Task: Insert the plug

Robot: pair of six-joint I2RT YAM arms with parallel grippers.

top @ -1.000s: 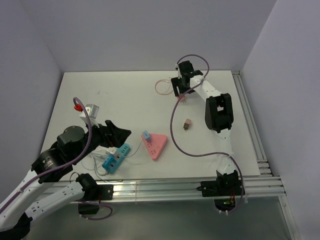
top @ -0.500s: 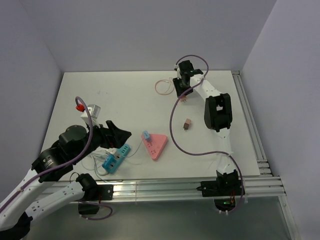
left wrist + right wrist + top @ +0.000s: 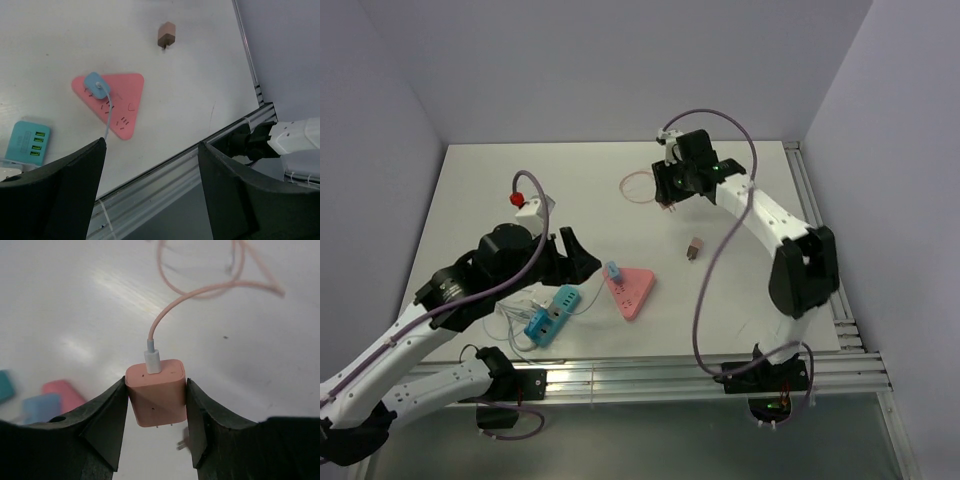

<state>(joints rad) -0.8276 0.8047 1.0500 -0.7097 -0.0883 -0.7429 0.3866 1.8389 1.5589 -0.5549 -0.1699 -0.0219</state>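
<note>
The right end effector grips the pink charger plug by its sides, prongs pointing down, above the far middle of the table. Its pink cable loops on the table behind it. The left end effector hangs open and holds nothing, above the pink triangular power strip at the near centre. A blue plug sits in that strip. A teal strip lies to its left.

Right claw has clamped and lifted the pink plug.
</note>
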